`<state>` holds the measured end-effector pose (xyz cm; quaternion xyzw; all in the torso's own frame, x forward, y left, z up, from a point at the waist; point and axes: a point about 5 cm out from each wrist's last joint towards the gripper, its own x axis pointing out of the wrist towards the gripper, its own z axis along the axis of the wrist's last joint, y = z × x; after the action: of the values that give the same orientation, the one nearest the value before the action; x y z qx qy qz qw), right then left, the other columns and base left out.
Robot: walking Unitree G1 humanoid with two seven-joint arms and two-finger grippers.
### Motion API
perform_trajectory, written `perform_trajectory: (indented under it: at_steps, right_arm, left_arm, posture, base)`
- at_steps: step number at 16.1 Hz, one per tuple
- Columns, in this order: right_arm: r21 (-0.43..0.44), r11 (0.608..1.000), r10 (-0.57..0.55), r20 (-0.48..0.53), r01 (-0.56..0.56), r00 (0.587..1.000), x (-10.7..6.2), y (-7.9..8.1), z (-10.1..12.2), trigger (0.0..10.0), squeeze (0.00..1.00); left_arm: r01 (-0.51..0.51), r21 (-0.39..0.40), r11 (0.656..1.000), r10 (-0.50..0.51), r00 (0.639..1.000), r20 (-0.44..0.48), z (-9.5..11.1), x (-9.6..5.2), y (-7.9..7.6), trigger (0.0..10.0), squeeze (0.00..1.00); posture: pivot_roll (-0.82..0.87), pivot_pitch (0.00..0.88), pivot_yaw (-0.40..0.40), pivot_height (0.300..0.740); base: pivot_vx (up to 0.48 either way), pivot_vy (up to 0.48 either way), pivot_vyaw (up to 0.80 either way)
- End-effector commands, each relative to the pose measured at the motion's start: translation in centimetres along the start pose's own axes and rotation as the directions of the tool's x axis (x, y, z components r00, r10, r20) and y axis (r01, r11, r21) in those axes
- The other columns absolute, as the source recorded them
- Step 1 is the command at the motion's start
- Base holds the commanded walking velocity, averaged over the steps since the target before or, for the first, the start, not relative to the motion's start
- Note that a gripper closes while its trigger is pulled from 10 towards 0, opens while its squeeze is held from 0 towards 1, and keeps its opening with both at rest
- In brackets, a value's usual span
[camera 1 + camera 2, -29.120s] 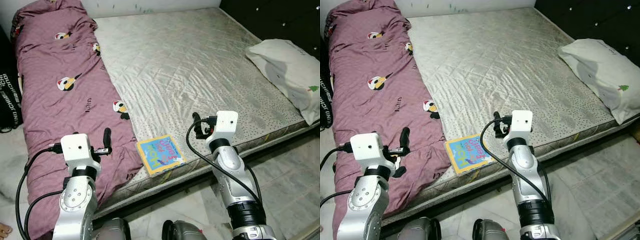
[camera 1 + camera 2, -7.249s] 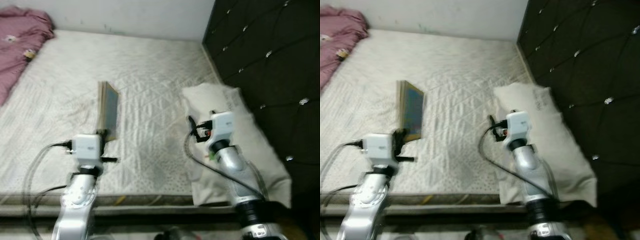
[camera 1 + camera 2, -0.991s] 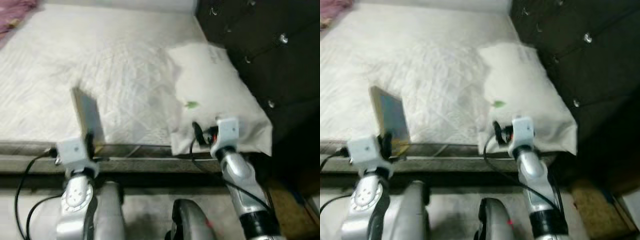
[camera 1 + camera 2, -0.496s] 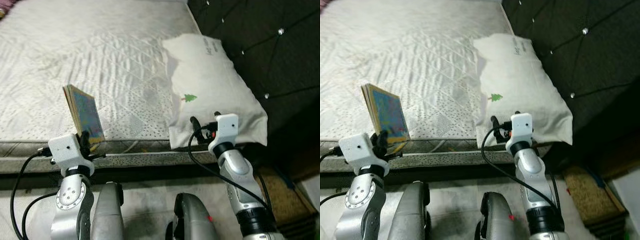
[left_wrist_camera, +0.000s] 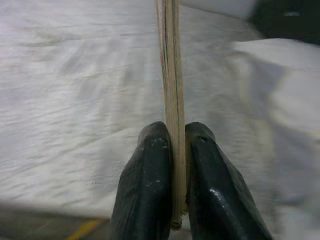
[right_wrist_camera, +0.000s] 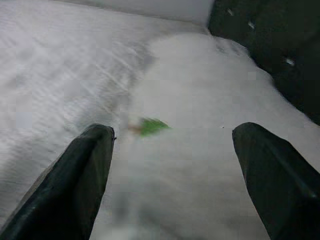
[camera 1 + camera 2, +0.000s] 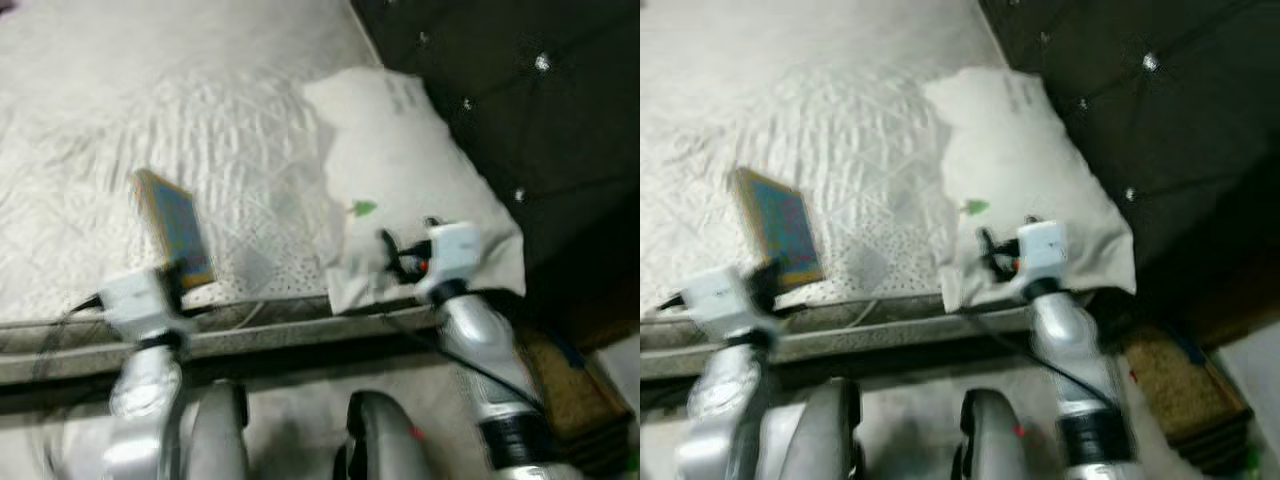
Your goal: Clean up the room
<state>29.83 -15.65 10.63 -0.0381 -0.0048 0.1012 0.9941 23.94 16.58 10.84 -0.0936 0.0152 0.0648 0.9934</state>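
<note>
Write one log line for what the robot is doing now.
left gripper: shut on thin colourful picture book | right gripper: open, facing white pillow

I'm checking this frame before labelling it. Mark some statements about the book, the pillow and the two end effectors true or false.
1. The left end effector is shut on the book. True.
2. The book lies flat on the mattress. False: it is held up on edge.
3. The right end effector is open, pointing at the pillow. True.
4. The pillow is on the floor. False: it lies on the mattress beside the dark headboard.
5. The right end effector grips the pillow. False: its fingers are spread, holding nothing.
</note>
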Motion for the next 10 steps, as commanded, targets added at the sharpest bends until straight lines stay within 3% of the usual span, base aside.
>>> perform_trajectory:
  at_steps: [1, 5, 7, 10]
  right_arm:
    - [0.006, 1.000, 0.012, 0.022, -0.013, 1.000, 0.3, 0.4, 0.6, 10.0, 0.00]
    - [0.002, 1.000, 0.018, 0.013, -0.018, 1.000, 0.0, 0.3, 0.3, 10.0, 0.00]
    - [0.007, 1.000, 0.026, 0.014, -0.026, 1.000, -0.1, 0.3, 0.3, 10.0, 0.00]
    - [-0.019, 1.000, 0.023, 0.012, -0.023, 1.000, -0.8, -0.4, 0.5, 10.0, 0.00]
  left_arm:
    - [0.001, -0.009, 1.000, -0.001, 0.999, 0.040, 0.8, 0.1, 0.1, 10.0, 0.00]
    - [-0.027, -0.034, 0.999, 0.027, 1.000, -0.009, 0.1, 0.2, -0.2, 10.0, 0.00]
    - [0.023, -0.087, 0.996, -0.031, 0.995, -0.097, -1.1, 0.7, -0.9, 10.0, 0.00]
    - [0.070, -0.104, 0.992, -0.081, 0.991, -0.102, -1.0, 2.2, -1.2, 10.0, 0.00]
  posture:
    - [0.04, 0.151, -0.086, 0.628]
    - [0.03, 0.143, -0.089, 0.628]
    - [0.03, 0.138, -0.092, 0.613]
    - [-0.03, 0.151, -0.101, 0.579]
  base:
    - [0.341, 0.000, 0.00]
    - [0.084, 0.000, 0.00]
    - [0.000, 0.000, 0.00]
    - [0.000, 0.000, 0.00]
